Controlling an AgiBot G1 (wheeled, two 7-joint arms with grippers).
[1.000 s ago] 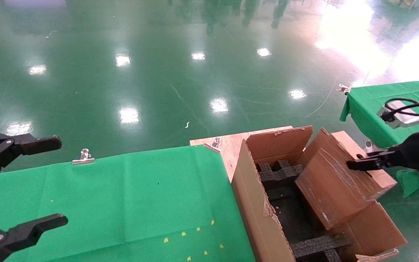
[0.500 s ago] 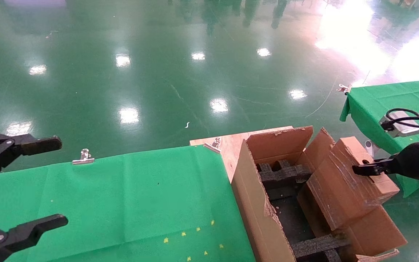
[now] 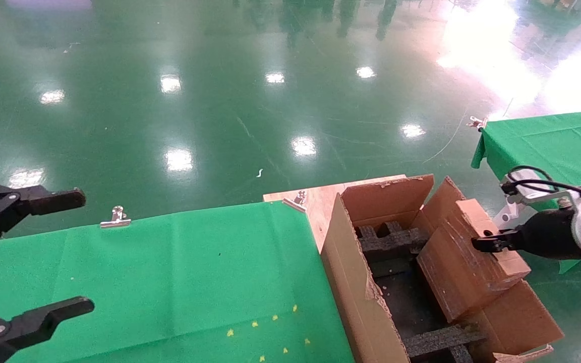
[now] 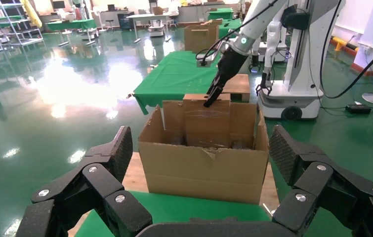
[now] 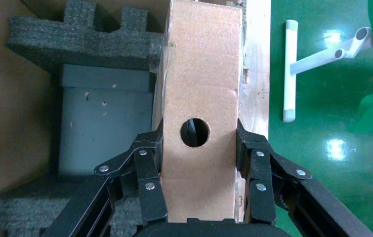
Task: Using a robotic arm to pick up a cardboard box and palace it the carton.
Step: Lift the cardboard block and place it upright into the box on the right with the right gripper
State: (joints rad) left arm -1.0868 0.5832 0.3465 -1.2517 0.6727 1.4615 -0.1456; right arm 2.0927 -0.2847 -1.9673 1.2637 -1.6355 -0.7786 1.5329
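While the carton (image 3: pixel 361 282) with black foam inserts (image 3: pixel 389 239) stands open beside the green desk (image 3: pixel 169 277), the right gripper (image 5: pixel 199 148) clamps the cardboard box (image 3: pixel 464 262) by both sides, tilted over the carton's interior, and the left gripper (image 3: pixel 43 252) hangs wide open, empty.

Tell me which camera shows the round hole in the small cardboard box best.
The right wrist view: the hole faces it squarely, between the right gripper. The head view shows only a dark spot by the jaws on the cardboard box; the left wrist view hides it.
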